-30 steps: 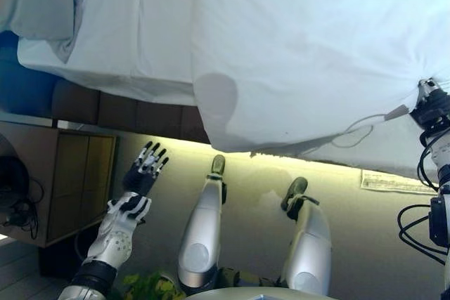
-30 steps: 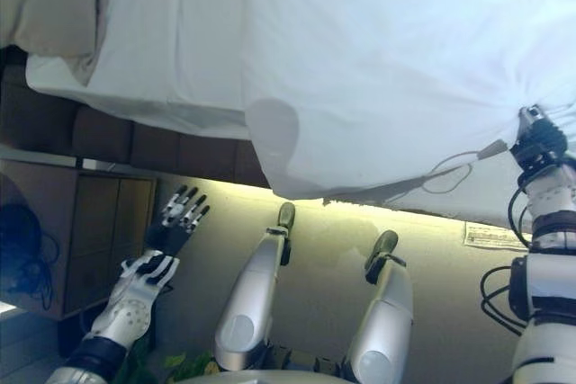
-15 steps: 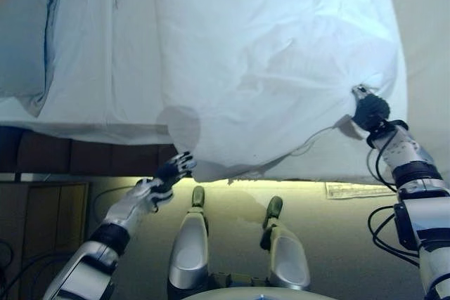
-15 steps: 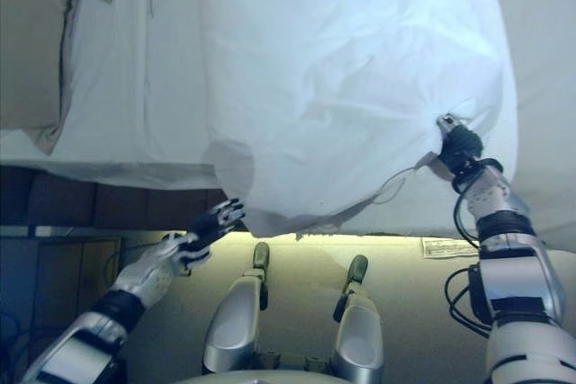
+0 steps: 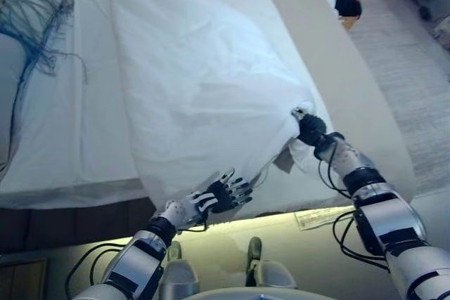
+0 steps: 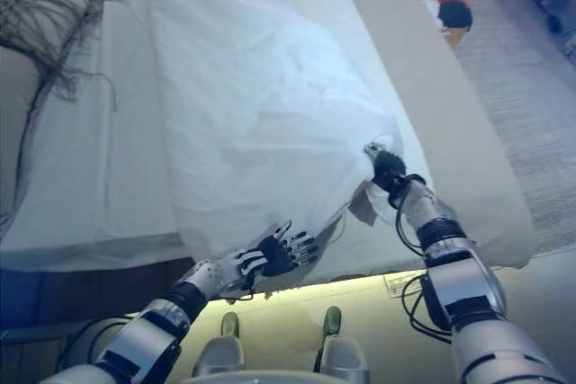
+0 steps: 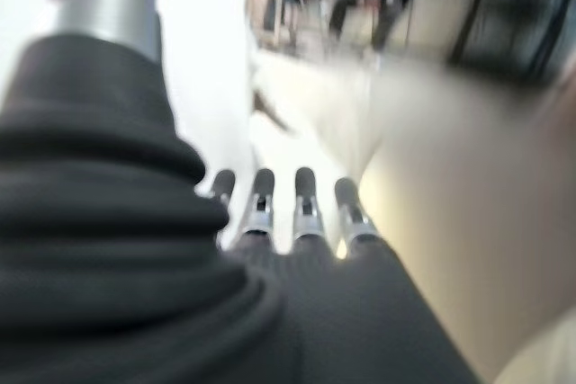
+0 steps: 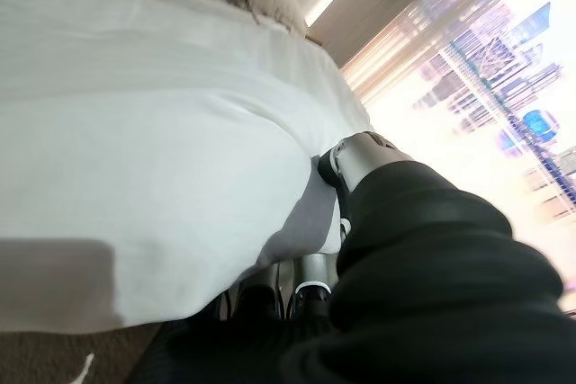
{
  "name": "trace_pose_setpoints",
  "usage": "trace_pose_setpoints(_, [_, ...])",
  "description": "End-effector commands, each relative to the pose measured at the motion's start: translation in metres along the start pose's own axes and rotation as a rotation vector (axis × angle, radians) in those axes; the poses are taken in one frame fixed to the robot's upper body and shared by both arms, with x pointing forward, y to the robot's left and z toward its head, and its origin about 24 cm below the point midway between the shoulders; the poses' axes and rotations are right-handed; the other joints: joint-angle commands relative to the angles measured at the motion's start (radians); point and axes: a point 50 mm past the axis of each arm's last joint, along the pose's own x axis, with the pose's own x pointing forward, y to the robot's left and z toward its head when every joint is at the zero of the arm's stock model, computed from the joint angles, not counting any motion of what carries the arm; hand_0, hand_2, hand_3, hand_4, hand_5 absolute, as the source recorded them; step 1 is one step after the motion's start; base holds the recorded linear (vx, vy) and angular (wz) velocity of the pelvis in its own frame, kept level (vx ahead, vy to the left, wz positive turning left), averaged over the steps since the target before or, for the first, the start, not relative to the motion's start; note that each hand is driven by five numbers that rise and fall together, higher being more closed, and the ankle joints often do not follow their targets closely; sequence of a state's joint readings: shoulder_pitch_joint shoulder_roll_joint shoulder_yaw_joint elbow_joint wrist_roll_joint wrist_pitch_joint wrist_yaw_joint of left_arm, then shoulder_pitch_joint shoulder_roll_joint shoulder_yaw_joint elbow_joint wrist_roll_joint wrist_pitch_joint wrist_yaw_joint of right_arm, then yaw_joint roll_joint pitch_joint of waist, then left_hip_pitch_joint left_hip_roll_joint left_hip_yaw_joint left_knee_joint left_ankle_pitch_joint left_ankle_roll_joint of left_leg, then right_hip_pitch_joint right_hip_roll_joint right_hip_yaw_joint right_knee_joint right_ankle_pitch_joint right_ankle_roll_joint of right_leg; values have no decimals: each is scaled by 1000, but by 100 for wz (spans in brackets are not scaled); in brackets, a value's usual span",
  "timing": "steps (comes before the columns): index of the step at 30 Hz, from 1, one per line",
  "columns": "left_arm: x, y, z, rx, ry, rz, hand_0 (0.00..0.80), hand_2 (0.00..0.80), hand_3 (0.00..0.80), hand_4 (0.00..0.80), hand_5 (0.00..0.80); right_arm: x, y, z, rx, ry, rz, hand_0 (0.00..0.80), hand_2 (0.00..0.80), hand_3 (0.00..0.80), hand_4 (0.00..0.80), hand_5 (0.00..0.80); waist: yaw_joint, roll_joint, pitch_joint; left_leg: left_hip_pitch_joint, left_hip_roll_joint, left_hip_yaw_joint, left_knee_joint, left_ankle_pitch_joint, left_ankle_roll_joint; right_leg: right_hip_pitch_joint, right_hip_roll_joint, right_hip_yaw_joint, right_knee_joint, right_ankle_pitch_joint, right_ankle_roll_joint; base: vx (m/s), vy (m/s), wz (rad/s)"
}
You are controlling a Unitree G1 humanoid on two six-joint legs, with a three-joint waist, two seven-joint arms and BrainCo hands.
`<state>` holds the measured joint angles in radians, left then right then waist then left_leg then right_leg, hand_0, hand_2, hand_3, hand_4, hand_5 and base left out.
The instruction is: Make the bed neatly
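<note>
A white duvet [image 5: 204,82] lies rumpled over the bed, its near edge hanging over the side. My right hand [image 5: 311,130] is shut on the duvet's corner at the right, where the cloth bunches into a peak. The right wrist view shows that hand [image 8: 360,155] with its thumb on the cloth and its fingers curled beneath the duvet [image 8: 135,177]. My left hand [image 5: 223,194] is open with fingers spread at the duvet's near lower edge, touching or just short of it. In its own wrist view the left hand's fingers [image 7: 301,204] are straight.
A white sheet [image 5: 84,124] shows bare left of the duvet. A pillow with dark fringe [image 5: 28,26] lies at the far left. A beige strip [image 5: 337,82] runs along the bed's right side, with carpet and a red and black object [image 5: 344,5] beyond it. The dark bed base [image 5: 70,219] is below.
The camera has tilted up over the bed. My left hand rose from beside the bed base to the duvet's near edge. My right hand kept its hold on the corner.
</note>
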<state>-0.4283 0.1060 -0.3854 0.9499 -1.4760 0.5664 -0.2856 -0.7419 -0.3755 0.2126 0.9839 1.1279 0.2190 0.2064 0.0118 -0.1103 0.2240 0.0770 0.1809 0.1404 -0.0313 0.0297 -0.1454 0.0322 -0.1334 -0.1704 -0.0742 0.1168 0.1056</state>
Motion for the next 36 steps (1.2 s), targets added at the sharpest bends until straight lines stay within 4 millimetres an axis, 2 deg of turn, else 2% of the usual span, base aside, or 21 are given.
trace_pose_setpoints(1, [21, -13, -20, -276, -7, -64, 0, 0, 0, 0, 0, 1, 29, 36, -27, -156, 112, 800, 800, 800, 800, 800, -2, -1, -73, -24, 76, 11, -16, 56, 3, 4, -33, -8, 77, -51, 30, 94, -148, -2])
trace_pose_setpoints(6, [21, -11, -9, -557, -224, -95, 0, 0, 0, 0, 0, 0, 34, 22, 39, -177, 139, 800, 800, 800, 800, 800, 2, -42, -56, -32, 104, 9, -14, 54, -8, 3, -12, -10, 79, -57, 25, 29, -177, -3])
trace_pose_setpoints(9, [19, -10, 1, -586, -348, -95, 0, 0, 0, 0, 0, -2, 45, 16, 66, -201, 176, 800, 800, 800, 800, 800, 7, -78, -28, -52, 125, 5, -9, 57, -16, -8, 6, -16, 76, -53, 22, -58, -214, 0])
trace_pose_setpoints(15, [22, -13, 5, -591, -483, -42, 0, 0, 0, 0, 0, -6, 51, 19, 98, -237, 225, 800, 800, 800, 800, 800, 7, -127, 12, -83, 152, -10, -9, 66, -25, -26, 34, -29, 68, -43, 17, -60, -150, -3])
trace_pose_setpoints(18, [22, -16, 8, -592, -549, -48, 0, 0, 0, 0, 0, -6, 57, 21, 94, -251, 253, 800, 800, 800, 800, 800, 1, -136, 29, -100, 163, -17, -4, 70, -31, -39, 43, -28, 73, -44, 13, -54, -54, -1])
trace_pose_setpoints(21, [28, -25, 8, -568, -512, -35, 0, 0, 0, 0, 0, -7, 64, 21, 94, -253, 276, 800, 800, 800, 800, 800, -8, -148, 45, -116, 172, -21, 1, 74, -34, -51, 50, -28, 79, -45, 10, -63, -61, 0])
trace_pose_setpoints(23, [33, -29, 2, -550, -462, 16, 0, 0, 0, 0, 0, -7, 63, 21, 93, -253, 284, 800, 800, 800, 800, 800, -13, -153, 52, -120, 176, -23, 1, 75, -36, -55, 53, -30, 82, -46, 10, -21, -63, 1])
trace_pose_setpoints(27, [38, -21, -12, -541, -405, 132, 0, 0, 0, 0, 0, -6, 64, 26, 90, -268, 290, 800, 800, 800, 800, 800, -14, -151, 70, -137, 177, -32, 4, 77, -38, -71, 53, -34, 87, -44, 9, -34, -33, 9])
trace_pose_setpoints(32, [31, 5, -18, -573, -383, 280, 0, 0, 0, 0, 0, -7, 75, 34, 52, -290, 324, 800, 800, 800, 800, 800, -23, -136, 108, -162, 176, -43, 10, 88, -43, -95, 52, -28, 93, -42, 6, -57, 24, 2])
trace_pose_setpoints(36, [29, 10, -16, -567, -390, 276, 0, 0, 0, 0, 0, -9, 85, 46, 28, -309, 350, 800, 800, 800, 800, 800, -29, -130, 133, -175, 172, -47, 3, 97, -48, -111, 48, -29, 93, -38, 8, -57, 34, 0])
